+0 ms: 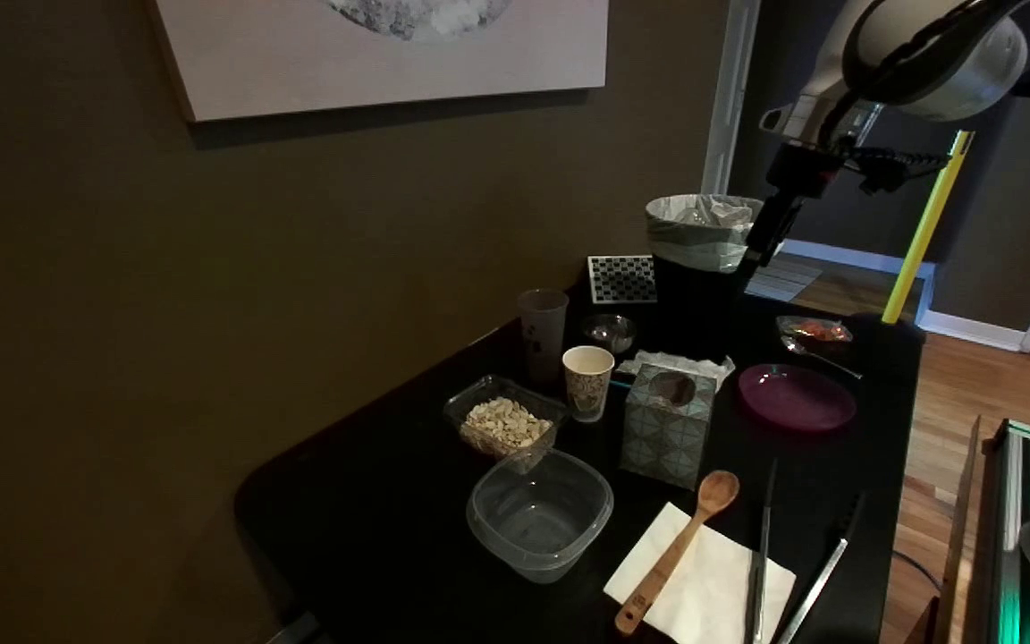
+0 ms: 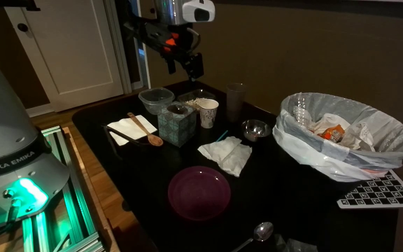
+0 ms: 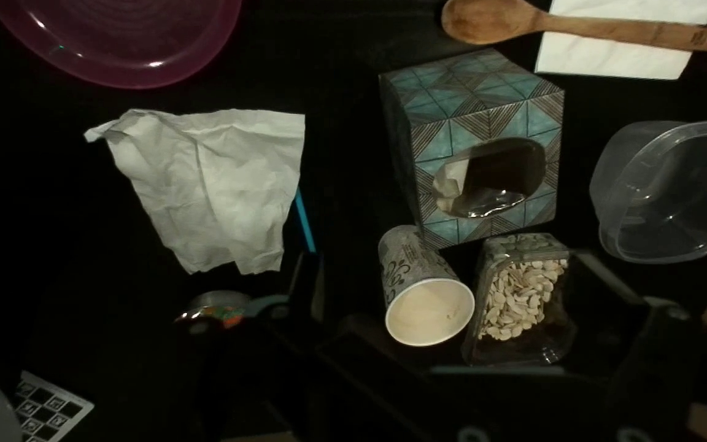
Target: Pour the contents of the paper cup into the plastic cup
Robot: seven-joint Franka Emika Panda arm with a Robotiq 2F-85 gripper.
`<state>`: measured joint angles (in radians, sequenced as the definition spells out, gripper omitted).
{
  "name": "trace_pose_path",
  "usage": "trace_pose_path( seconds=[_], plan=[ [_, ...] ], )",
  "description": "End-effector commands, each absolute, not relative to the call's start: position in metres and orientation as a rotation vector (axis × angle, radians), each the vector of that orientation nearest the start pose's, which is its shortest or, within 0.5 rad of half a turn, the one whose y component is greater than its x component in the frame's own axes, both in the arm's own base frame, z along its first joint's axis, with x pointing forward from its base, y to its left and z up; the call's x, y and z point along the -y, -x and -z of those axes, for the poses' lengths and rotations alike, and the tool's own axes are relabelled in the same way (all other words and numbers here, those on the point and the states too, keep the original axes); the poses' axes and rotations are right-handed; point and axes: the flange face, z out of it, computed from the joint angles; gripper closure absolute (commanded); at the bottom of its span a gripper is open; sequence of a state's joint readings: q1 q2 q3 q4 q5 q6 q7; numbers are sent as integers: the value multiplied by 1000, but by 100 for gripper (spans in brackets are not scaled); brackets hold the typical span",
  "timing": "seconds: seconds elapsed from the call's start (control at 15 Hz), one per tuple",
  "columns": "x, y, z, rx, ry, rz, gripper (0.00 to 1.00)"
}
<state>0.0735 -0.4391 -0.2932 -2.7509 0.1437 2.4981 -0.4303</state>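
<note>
The paper cup (image 1: pixel 586 385) stands upright on the black table, pale with a dark swirl print. It also shows in an exterior view (image 2: pixel 208 113) and in the wrist view (image 3: pixel 418 294); its inside looks cream, and I cannot tell what it holds. The plastic cup (image 1: pixel 543 331), a greyish see-through tumbler, stands upright behind it near the wall. It also shows in an exterior view (image 2: pixel 235 101) and is hidden in the wrist view. My gripper (image 2: pixel 183 74) is raised above the table, apart from both cups. In the wrist view its fingers (image 3: pixel 445 258) are spread wide with nothing held.
A tissue box (image 1: pixel 671 429) stands beside the paper cup. A tub of flakes (image 1: pixel 506 425) is on its other side, with a clear square tub (image 1: pixel 540 519) nearby. A small bowl (image 2: pixel 255 130), crumpled tissue (image 2: pixel 227 154), plate (image 2: pixel 199 192) and lined bin (image 2: pixel 345 140) stand around.
</note>
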Motion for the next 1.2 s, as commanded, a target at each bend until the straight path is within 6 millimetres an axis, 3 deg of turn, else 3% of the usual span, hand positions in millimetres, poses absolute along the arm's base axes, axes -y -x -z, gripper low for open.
trace_pose_path(
  seconds=[0.0,1.13],
  plan=[
    [74,-412,-319,200,2945,315,0],
    [40,-546,-208,282,3009,279,0]
  ],
)
